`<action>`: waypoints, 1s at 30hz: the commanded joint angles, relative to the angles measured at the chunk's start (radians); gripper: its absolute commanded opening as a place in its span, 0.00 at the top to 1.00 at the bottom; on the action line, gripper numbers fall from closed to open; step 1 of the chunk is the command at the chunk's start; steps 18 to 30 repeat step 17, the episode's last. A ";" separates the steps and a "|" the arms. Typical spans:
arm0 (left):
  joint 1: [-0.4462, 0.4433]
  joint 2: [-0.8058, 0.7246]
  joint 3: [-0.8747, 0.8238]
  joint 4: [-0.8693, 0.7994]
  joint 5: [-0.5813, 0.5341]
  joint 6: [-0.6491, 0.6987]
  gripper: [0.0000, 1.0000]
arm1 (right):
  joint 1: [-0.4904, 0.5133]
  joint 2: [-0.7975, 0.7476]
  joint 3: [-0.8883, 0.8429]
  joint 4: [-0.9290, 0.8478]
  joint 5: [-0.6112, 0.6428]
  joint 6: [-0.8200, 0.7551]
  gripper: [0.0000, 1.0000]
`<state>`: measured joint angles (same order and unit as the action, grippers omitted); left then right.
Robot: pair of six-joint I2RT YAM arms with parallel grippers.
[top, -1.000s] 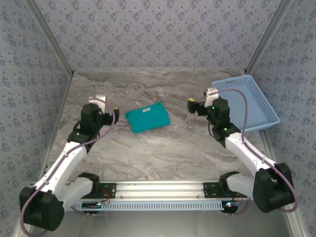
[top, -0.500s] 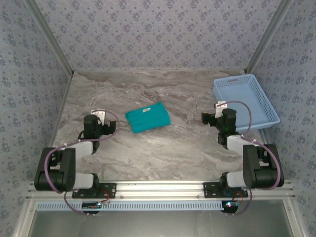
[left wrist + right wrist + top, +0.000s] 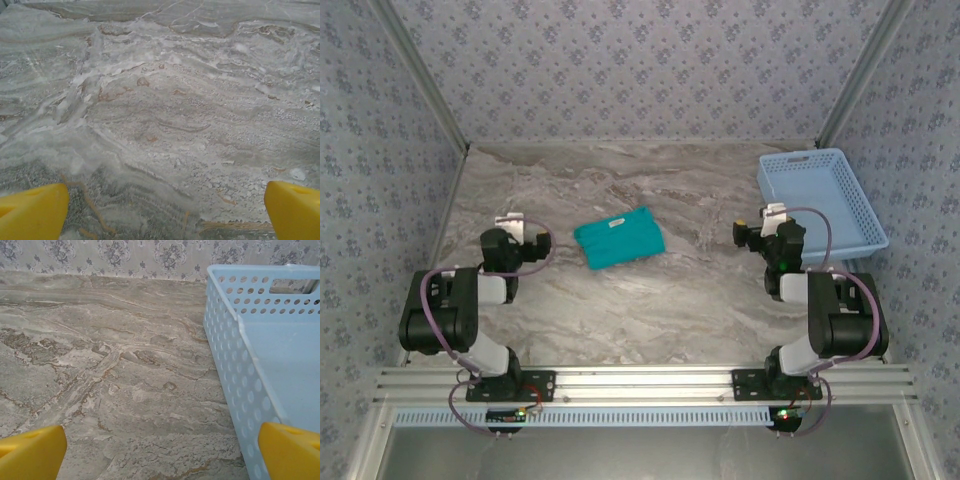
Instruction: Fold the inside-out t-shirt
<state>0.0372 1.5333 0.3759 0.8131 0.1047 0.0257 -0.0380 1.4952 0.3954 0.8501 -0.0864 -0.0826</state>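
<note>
The inside-out t-shirt lies as a small, neat teal rectangle on the marble table, a white tag on its upper side. My left gripper rests to its left, apart from it, on a tucked-back arm. In the left wrist view its yellow fingertips stand wide apart over bare marble, so the left gripper is open and empty. My right gripper sits right of the shirt, beside the basket. Over marble, the right gripper is open too, its fingertips spread.
A light blue plastic mesh basket stands at the back right; its perforated wall is close to my right fingers. Patterned walls enclose the table on three sides. The arm bases sit on a rail at the near edge.
Both arms have drawn back from the shirt and folded down toward their bases. The shirt has not moved. Both grippers stayed open.
</note>
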 commanded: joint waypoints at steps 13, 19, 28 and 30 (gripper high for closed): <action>0.010 -0.001 0.022 0.023 0.035 -0.019 0.00 | 0.008 0.024 0.002 -0.063 0.098 0.044 0.00; 0.009 -0.001 0.023 0.023 0.035 -0.019 0.00 | 0.004 0.023 0.003 -0.063 0.089 0.045 0.00; 0.009 -0.001 0.023 0.023 0.035 -0.019 0.00 | 0.004 0.023 0.003 -0.063 0.089 0.045 0.00; 0.009 -0.001 0.023 0.023 0.035 -0.019 0.00 | 0.004 0.023 0.003 -0.063 0.089 0.045 0.00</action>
